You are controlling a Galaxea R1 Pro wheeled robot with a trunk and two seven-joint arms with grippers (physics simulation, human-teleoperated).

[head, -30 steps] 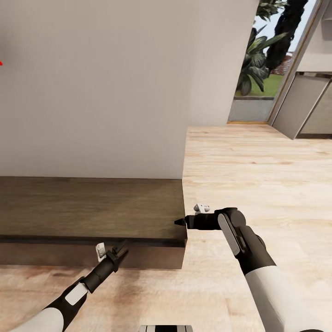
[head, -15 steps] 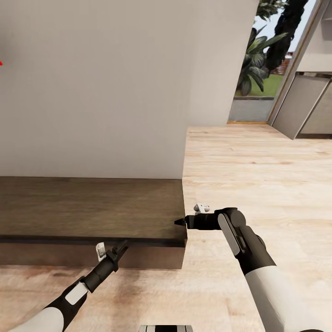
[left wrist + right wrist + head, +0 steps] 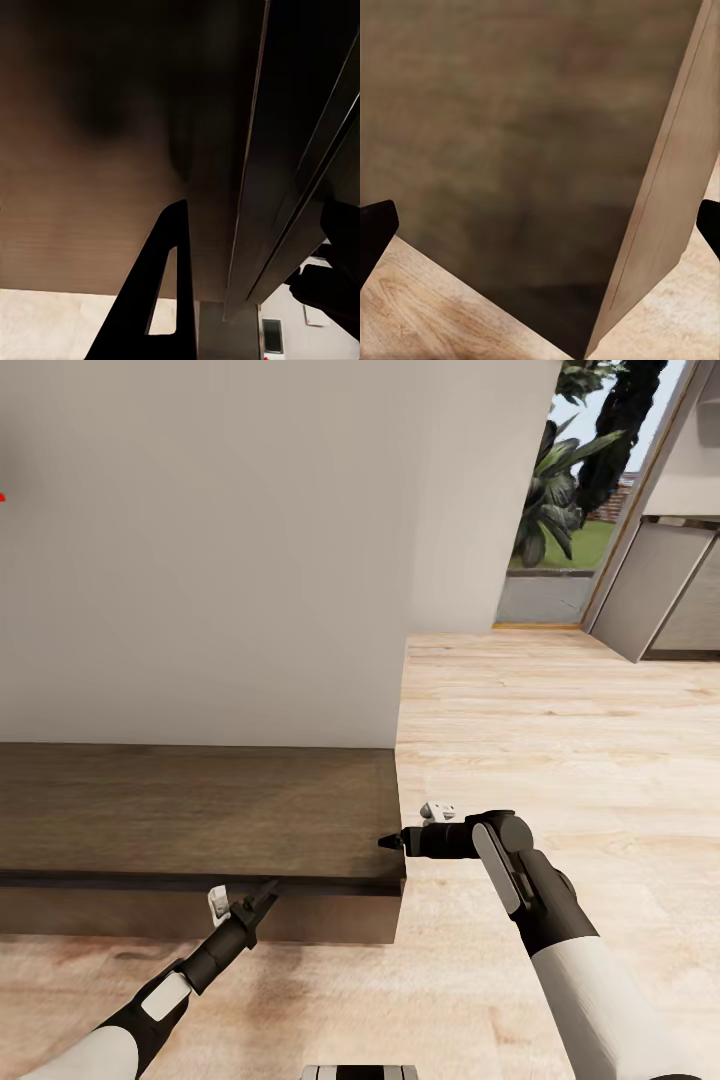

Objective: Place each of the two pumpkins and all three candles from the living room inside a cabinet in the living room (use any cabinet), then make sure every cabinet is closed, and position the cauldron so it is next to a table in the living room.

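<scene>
The long, low dark brown cabinet [image 3: 200, 810] stands against the white wall, with its right end near the middle of the head view. My left gripper [image 3: 262, 900] is open at the cabinet's front top edge, and its dark fingers [image 3: 161, 300] straddle that edge close up. My right gripper [image 3: 388, 842] points at the cabinet's right end corner. It is open, with its fingertips [image 3: 375, 232] spread wide around the dark wood [image 3: 525, 135]. Neither gripper holds anything. The front panels look shut. The pumpkins, candles, cauldron and table are out of view.
A white wall [image 3: 250, 540] rises behind the cabinet. Light wooden floor [image 3: 560, 740] stretches to the right and in front. At the far right a glass opening [image 3: 560, 510] shows plants, beside a grey unit [image 3: 665, 590].
</scene>
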